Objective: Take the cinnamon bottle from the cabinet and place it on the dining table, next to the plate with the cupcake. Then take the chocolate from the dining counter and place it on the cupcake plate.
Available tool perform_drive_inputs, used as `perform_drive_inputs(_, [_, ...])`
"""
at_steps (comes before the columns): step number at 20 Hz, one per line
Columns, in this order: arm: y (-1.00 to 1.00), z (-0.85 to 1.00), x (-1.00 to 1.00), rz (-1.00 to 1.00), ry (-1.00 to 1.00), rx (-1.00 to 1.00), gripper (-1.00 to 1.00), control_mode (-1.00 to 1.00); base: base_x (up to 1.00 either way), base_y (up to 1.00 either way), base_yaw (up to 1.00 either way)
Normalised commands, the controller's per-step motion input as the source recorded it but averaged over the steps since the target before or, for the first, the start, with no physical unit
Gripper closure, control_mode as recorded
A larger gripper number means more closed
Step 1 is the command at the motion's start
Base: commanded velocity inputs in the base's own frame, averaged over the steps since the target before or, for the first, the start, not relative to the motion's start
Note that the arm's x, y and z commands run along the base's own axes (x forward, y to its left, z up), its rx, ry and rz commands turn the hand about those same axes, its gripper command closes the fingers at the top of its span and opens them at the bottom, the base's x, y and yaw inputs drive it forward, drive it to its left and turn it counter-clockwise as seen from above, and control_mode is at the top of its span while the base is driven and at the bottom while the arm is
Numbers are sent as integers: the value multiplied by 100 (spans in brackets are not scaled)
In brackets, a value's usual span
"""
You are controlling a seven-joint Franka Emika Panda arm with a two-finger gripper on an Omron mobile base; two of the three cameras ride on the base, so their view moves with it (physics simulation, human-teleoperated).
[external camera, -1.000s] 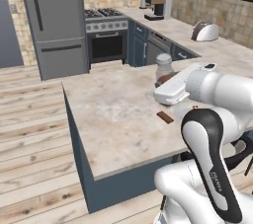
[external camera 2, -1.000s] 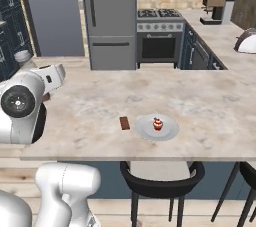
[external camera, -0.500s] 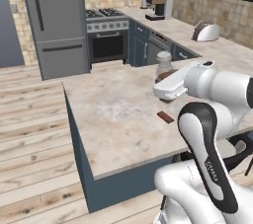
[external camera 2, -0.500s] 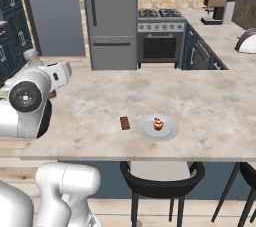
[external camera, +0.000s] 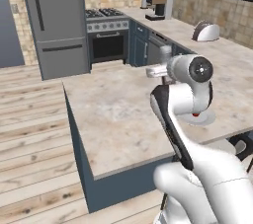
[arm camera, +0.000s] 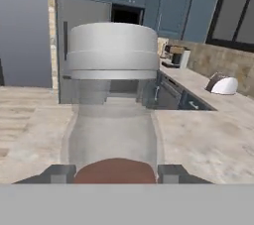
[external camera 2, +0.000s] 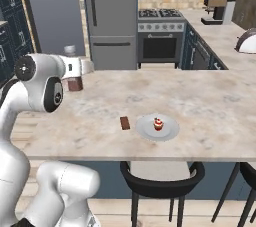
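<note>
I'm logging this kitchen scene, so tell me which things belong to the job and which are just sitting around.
Job:
clear glass cinnamon bottle with grey cap, held in the gripper
small brown chocolate bar
round grey plate
red-topped cupcake

Just there:
silver toaster
coffee machine
steel stove
grey fridge

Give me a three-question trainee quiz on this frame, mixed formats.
1. True or false: the chocolate lies on the plate.
2. What does the hand hold? A) toaster B) bottle C) cupcake
3. Fill in: the chocolate lies on the counter beside the ____.

Key: 1 false, it lies on the counter by the plate; 2 B; 3 plate.
</note>
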Motion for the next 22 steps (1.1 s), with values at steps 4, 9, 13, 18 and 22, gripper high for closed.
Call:
perform_drive_inputs(4, [-49,-45,74,-60,8,0,100,-100,0,0,0])
perform_drive_inputs(9, [-14,-59,16,-58,0,0,100,-100,0,0,0])
perform_drive_inputs(13, [21,-51,-8,-48,0,0,100,-100,0,0,0])
perform_drive_inputs(18, [31,-32,-48,-25,-2,0,100,-100,0,0,0])
perform_drive_inputs(22, [10,-60,-4,-29,0,0,100,-100,0,0,0])
